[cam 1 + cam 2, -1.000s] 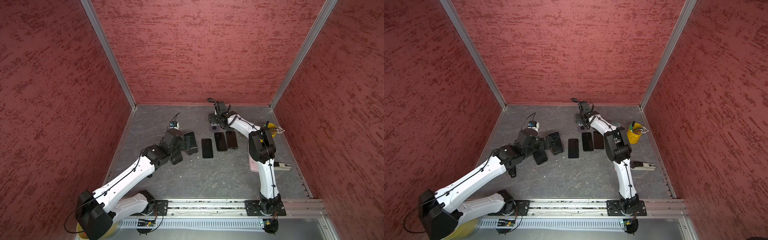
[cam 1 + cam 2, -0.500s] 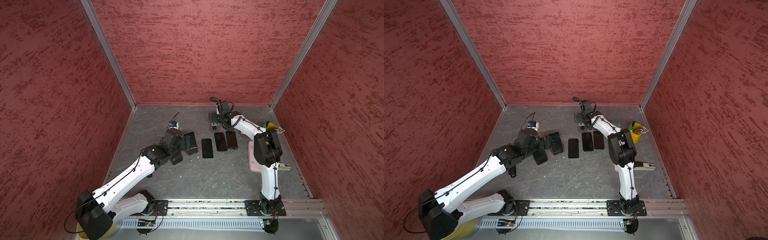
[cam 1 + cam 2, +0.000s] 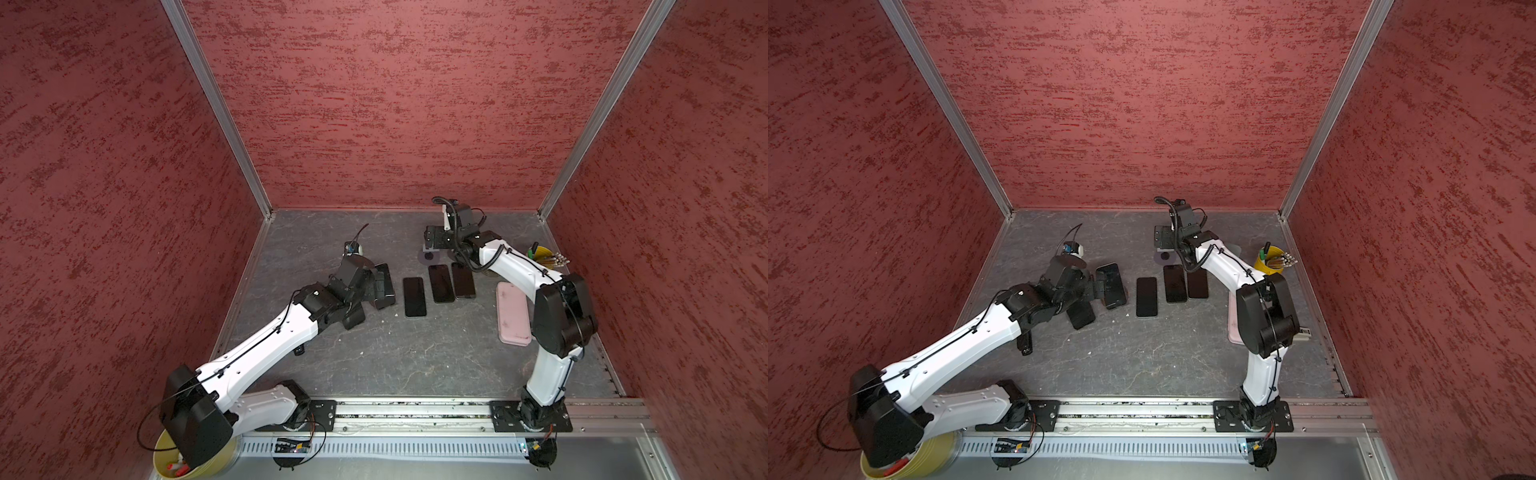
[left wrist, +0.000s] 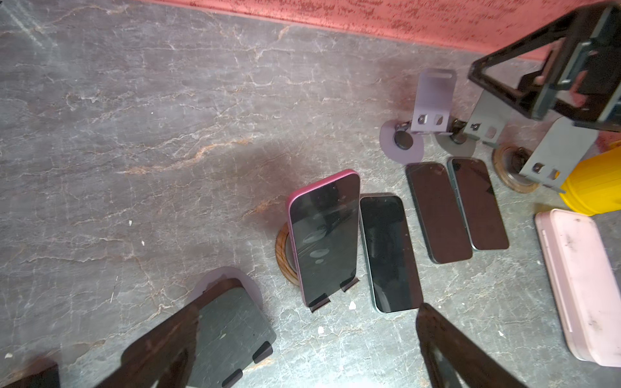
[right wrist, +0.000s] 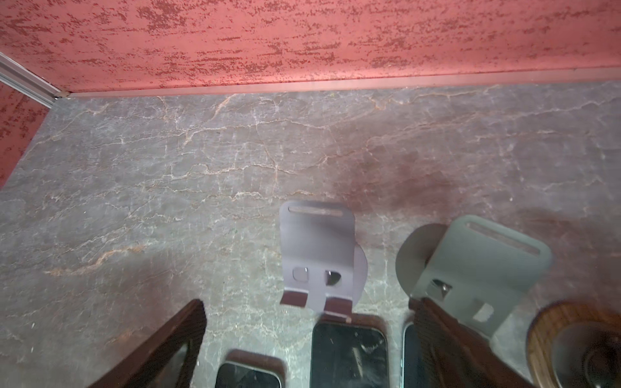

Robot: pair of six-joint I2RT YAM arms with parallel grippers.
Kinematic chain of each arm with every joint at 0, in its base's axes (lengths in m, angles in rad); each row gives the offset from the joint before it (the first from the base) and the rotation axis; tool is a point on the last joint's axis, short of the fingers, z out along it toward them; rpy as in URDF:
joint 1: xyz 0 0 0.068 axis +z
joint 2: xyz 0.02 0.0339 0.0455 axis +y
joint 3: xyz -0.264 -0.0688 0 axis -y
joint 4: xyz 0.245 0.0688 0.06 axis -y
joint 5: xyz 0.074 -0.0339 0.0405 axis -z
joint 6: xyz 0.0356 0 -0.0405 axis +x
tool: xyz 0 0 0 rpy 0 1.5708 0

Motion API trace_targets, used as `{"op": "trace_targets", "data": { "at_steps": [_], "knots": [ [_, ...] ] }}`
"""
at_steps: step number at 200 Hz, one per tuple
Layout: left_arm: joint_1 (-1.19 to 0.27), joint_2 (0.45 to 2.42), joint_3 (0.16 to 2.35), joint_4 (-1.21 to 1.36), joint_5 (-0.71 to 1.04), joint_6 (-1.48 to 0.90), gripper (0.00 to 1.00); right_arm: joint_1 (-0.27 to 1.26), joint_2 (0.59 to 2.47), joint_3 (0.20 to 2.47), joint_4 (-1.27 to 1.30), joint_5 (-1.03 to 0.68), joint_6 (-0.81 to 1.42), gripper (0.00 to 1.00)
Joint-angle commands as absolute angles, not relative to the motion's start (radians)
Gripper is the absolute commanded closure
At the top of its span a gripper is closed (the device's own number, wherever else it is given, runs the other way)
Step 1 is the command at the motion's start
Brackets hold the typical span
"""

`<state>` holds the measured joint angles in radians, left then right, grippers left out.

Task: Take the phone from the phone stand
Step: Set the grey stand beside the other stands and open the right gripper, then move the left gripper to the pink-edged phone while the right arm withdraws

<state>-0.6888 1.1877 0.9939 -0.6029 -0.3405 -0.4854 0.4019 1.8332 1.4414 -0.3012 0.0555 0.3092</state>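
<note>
A pink-edged phone [image 4: 324,235] leans upright in a phone stand with a round wooden base [image 4: 283,250]; it shows in both top views [image 3: 383,286] [image 3: 1111,286]. My left gripper [image 4: 309,352] is open just short of the phone's lower end, a finger [image 4: 161,342] on each side, touching nothing. An empty dark stand [image 4: 232,329] sits beside that finger. My right gripper [image 5: 309,349] is open and empty at the back [image 3: 434,241], over an empty purple stand [image 5: 319,248].
Three dark phones lie flat in a row [image 3: 414,296] [image 3: 441,283] [image 3: 463,281]. Near the right gripper are an empty grey stand [image 5: 480,268] and a wooden base [image 5: 578,342]. A pink case [image 3: 513,312] and a yellow pen cup [image 3: 540,253] stand at the right.
The right arm's elbow has swung to the right and toward the front, and its jaws have spread wider over the back stands. The left arm has moved slightly to the right.
</note>
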Motion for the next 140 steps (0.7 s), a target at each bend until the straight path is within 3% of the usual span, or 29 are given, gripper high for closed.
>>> {"op": "trace_targets", "data": {
  "at_steps": [1,140],
  "knots": [
    [-0.706,1.213,1.037,-0.657,-0.386,-0.508,0.01,0.397,1.757,1.385,-0.246,0.079,0.337,0.01],
    [-0.832,1.475,1.234,-0.808,-0.578,-0.839,0.01,0.385,1.591,1.132,-0.184,0.217,0.308,0.01]
  ]
}}
